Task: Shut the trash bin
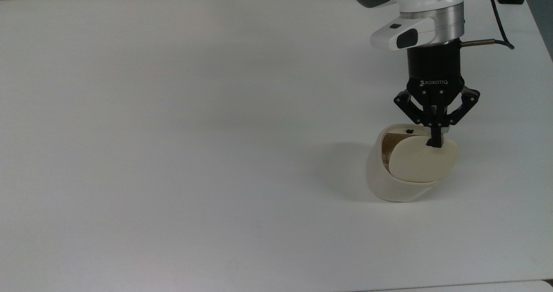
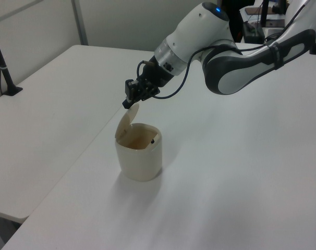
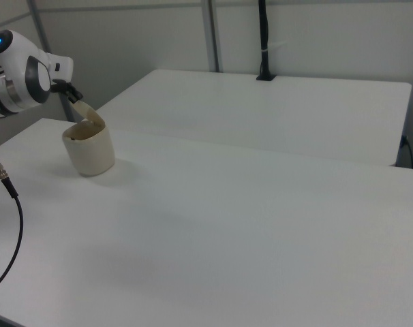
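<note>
Trash bin (image 1: 399, 184): it stands upright on the white table (image 1: 173, 132), near the top view's right edge, cream-white body, brown inside.
Lid (image 1: 422, 159): raised and tilted over the opening, hinged at one side; the bin is not closed.
Gripper (image 1: 434, 141): it comes down from above, at the upper free edge of the lid.
Fingers (image 1: 433, 136): pressed together to a narrow tip, with nothing held between them.
Contact: the tip touches the outer face of the lid near its edge, in the top view and in the left view.
</note>
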Controlling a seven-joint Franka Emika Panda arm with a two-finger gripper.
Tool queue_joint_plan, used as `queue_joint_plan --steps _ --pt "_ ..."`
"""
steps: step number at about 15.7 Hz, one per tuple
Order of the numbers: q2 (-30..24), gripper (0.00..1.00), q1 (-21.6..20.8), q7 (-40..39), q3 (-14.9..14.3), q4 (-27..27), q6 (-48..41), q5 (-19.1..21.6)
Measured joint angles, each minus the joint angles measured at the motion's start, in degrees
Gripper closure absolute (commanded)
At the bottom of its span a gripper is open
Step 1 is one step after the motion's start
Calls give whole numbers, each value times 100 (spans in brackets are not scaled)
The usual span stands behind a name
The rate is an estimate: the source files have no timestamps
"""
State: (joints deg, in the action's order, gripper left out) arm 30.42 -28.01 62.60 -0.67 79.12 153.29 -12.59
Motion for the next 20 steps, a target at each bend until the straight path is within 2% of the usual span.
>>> queue_joint_plan --steps 9,20 --pt "-113 100 -1 -129 106 608 -197 -37" --pt "-187 100 -1 -476 249 896 -646 -47"
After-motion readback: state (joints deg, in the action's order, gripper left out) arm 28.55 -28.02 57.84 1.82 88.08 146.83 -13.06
